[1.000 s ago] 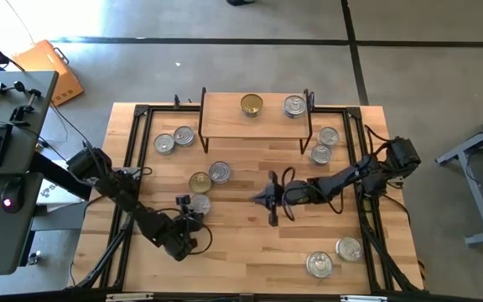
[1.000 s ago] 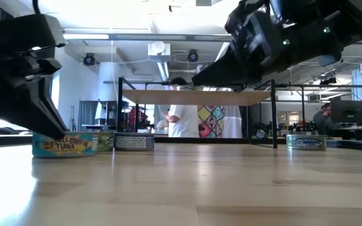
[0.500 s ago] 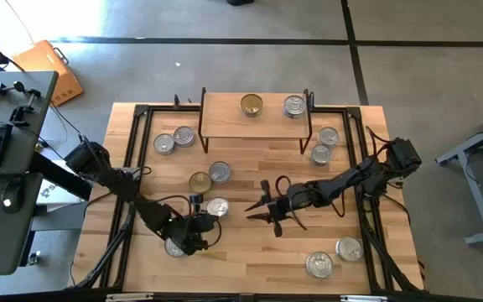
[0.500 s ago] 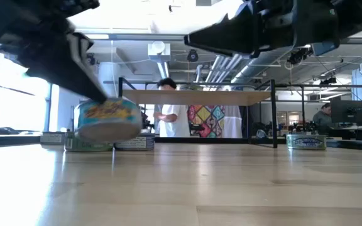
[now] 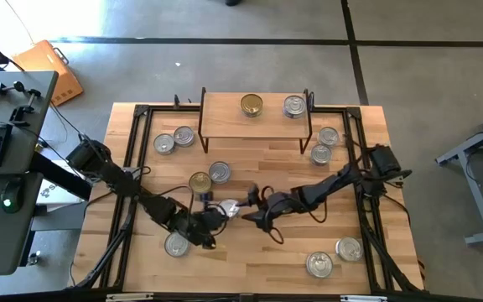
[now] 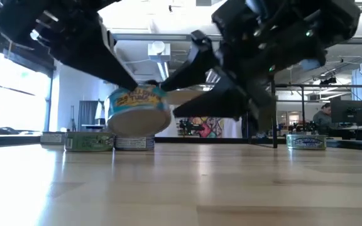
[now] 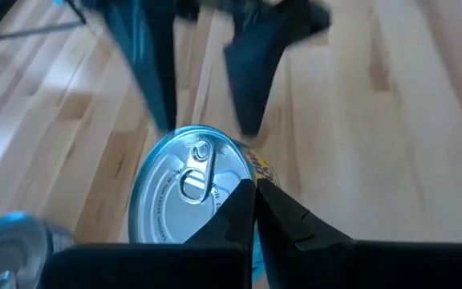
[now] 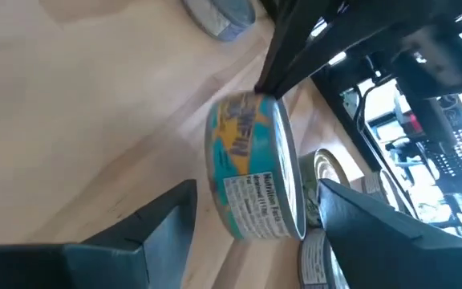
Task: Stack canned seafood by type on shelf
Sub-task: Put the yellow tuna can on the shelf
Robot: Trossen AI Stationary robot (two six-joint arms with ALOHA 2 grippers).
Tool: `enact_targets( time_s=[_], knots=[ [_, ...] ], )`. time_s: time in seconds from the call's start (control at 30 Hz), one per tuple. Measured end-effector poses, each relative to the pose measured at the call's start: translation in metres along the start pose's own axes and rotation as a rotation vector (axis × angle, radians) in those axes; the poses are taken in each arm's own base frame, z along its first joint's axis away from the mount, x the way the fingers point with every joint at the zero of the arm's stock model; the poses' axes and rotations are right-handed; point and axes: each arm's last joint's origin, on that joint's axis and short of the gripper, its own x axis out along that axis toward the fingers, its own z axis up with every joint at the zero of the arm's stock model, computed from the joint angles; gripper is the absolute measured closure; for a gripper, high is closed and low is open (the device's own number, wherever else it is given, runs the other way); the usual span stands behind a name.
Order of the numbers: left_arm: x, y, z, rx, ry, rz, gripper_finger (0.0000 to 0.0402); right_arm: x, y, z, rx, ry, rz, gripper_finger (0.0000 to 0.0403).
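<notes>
Tuna tin (image 6: 138, 111) with a blue and yellow side label hangs in the air just above the worktop (image 5: 250, 252), pinched at its rim by the left tool (image 5: 216, 212), whose fingers are closed together on the edge of the silver pull-tab lid. In the left wrist view the same tin (image 7: 191, 193) sits right past those two dark fingers (image 7: 295, 225), lid facing the camera. The right tool (image 5: 246, 211) stands directly opposite, its fingers spread wide on either side of the tin without clamping it; the right wrist view shows the tin (image 8: 251, 177) between the two fingers (image 8: 159, 217), with a gap on each side.

Both tools meet near the middle of the worktop, slightly toward its front left. Just behind them lie a gold-lidded tin (image 5: 199, 182) and a silver one (image 5: 220, 172), touching each other. Another silver tin (image 5: 175, 244) lies beside the left arm near the front. Two more (image 5: 173, 140) rest by the shelf's left legs, two (image 5: 324, 144) by its right legs, and two (image 5: 334, 257) at the front right.

The shelf (image 5: 225, 126) stands at the back of the worktop, carrying one gold-lidded tin (image 5: 251, 105) and one silver tin (image 5: 294, 106), well apart.
</notes>
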Motion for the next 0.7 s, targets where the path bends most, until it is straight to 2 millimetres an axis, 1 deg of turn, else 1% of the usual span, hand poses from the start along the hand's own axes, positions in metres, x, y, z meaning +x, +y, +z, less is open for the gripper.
enact_targets(
  time_s=[0.07,0.13,0.2,0.27,0.4,0.43,0.53,0.6,0.7],
  knots=[
    [0.000,-0.001,0.003,0.007,-0.023,-0.008,0.0401,0.006,0.001,0.000,0.001,0.006,-0.002,0.0151],
    [0.000,-0.001,0.005,0.009,-0.039,-0.012,0.0401,0.011,0.001,0.002,0.035,0.007,-0.002,0.0152],
    [0.000,-0.001,0.005,0.014,-0.045,-0.014,0.0401,0.013,-0.001,0.004,0.087,0.001,-0.010,0.0162],
    [0.000,-0.001,0.005,0.024,-0.043,-0.009,0.0401,0.013,-0.001,0.009,0.141,0.001,-0.005,0.0187],
    [-0.002,0.000,0.005,0.073,-0.040,-0.001,0.0396,0.014,0.002,0.017,0.207,0.070,-0.002,0.0280],
    [-0.003,0.001,0.006,0.086,-0.041,-0.001,0.0390,0.014,0.002,0.020,0.225,0.089,-0.002,0.0284],
    [-0.011,0.005,0.011,0.129,-0.060,0.002,0.0364,0.016,-0.002,0.022,0.306,0.153,-0.011,0.0282],
    [-0.017,0.007,0.017,0.152,-0.087,-0.004,0.0338,0.017,-0.004,0.019,0.365,0.197,-0.006,0.0282],
    [-0.019,0.008,0.019,0.217,-0.098,-0.005,0.0293,0.019,-0.012,0.019,0.439,0.210,-0.023,0.0282]
  ],
)
